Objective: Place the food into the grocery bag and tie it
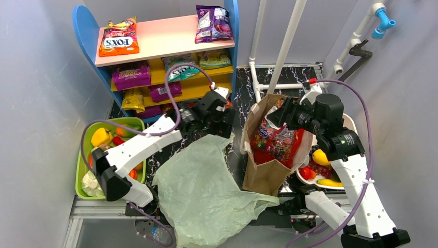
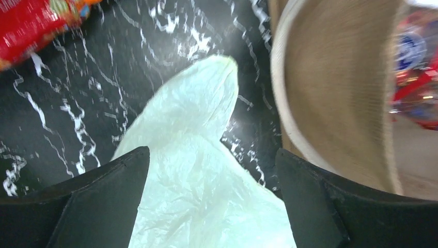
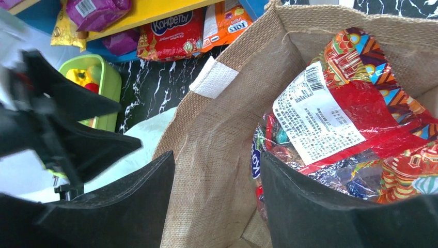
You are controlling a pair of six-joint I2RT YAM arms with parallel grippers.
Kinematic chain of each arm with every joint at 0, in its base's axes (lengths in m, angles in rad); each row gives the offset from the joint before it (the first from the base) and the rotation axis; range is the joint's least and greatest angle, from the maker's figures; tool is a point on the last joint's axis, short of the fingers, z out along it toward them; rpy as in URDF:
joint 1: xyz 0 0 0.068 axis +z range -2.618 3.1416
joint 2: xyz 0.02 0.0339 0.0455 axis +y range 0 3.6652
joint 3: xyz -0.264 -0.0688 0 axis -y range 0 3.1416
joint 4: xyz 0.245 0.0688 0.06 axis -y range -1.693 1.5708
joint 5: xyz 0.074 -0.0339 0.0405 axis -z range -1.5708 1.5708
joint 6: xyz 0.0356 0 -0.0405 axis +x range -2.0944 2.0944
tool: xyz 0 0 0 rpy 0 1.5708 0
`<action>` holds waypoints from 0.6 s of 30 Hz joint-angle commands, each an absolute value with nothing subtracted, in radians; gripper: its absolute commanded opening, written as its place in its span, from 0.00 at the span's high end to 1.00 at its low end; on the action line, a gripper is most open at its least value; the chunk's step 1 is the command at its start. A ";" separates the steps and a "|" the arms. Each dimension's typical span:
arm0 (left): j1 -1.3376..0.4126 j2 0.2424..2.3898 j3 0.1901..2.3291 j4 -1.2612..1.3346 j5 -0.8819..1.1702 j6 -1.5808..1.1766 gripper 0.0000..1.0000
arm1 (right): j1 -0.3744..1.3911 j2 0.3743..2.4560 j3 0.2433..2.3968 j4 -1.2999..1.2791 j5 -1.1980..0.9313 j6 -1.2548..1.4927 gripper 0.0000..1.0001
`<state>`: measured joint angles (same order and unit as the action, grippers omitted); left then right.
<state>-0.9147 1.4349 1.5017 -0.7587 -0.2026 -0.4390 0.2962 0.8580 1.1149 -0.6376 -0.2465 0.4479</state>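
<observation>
1. Overhead: grocery bag (image 1: 206, 191) flat between the arms, food (image 1: 102, 137) in green basket (image 1: 116, 121).
2. Left wrist: left gripper (image 2: 212, 152) spread over that bag.
3. Right wrist: right gripper (image 3: 217, 155) spread astride the burlap bag (image 3: 206, 129) wall.

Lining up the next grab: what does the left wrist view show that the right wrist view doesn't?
Left wrist only: the thin pale-green plastic grocery bag's tapered end lying flat under the open left gripper. Right wrist only: the white label on the red snack packet inside the brown bag, and the lime-green tub holding yellow food. Both: pale-green bag, brown bag, black marbled tabletop.
</observation>
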 commanded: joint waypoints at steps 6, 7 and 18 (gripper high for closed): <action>-1.067 1.619 1.552 -1.014 -0.442 -0.665 0.17 | 0.299 0.842 1.090 -0.606 -0.192 0.487 0.31; -1.081 1.636 1.547 -1.017 -0.462 -0.683 0.19 | 0.299 0.840 1.086 -0.608 -0.192 0.485 0.31; -1.215 1.784 1.546 -1.022 -0.555 -0.790 0.32 | 0.300 0.815 1.060 -0.620 -0.179 0.483 0.30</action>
